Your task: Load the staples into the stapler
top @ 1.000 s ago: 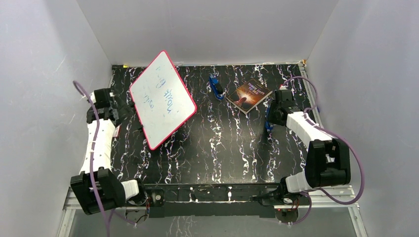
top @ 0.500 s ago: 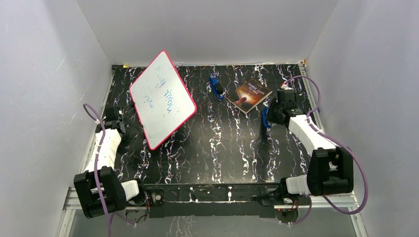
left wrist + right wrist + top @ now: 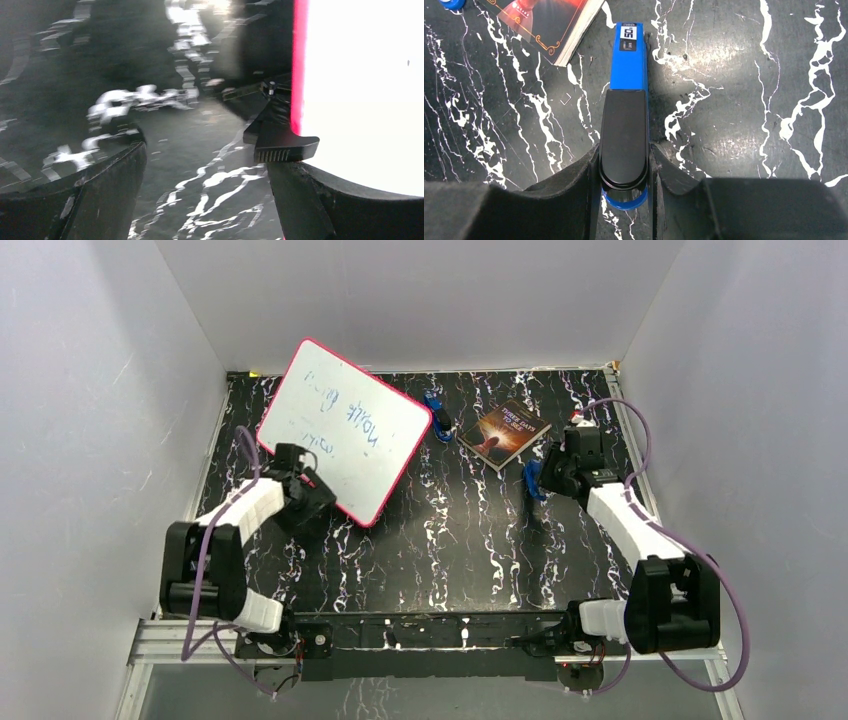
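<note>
Blue stapler with a black top (image 3: 624, 120), one of two, is clamped at its rear between the right gripper's (image 3: 624, 167) fingers, near one dark paperback book (image 3: 549, 25). One pink-rimmed whiteboard (image 3: 360, 90) stands just beside the left gripper (image 3: 210, 150), whose jaws are apart around nothing.

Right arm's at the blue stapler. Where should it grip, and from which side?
Across its narrow width at the rear end, coming from above, I'd say. The blue stapler sits top-up, long and slim, with flat parallel sides clear of the book. The right gripper is shut on it just so, one finger on each side.
</note>
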Motion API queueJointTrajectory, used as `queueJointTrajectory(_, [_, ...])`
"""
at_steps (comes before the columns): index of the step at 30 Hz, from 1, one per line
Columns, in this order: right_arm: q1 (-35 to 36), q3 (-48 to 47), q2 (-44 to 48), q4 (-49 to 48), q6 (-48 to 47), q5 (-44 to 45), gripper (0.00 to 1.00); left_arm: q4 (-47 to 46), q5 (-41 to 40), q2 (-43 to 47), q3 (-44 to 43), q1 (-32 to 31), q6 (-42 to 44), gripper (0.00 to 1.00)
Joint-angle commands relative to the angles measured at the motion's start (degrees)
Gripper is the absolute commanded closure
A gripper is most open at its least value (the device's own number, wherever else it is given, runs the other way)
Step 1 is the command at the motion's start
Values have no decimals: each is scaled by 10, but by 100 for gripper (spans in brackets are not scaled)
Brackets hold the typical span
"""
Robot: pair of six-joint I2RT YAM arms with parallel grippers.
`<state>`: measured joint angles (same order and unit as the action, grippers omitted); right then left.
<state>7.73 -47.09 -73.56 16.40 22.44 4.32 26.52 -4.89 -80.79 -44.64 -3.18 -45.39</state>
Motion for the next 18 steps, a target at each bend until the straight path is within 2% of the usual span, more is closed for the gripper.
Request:
queueJointTrajectory(1, [-1, 1, 62, -63, 13, -9, 100, -89, 0, -88, -66, -50, -44, 12])
queueJointTrajectory(9, [-2, 17, 126, -69, -9, 13, 100, -154, 7, -258, -202, -76, -12, 12])
queueJointTrajectory(18, [-1, 26, 167, -80, -30, -15, 100, -188, 38, -367, -334, -95, -17, 9])
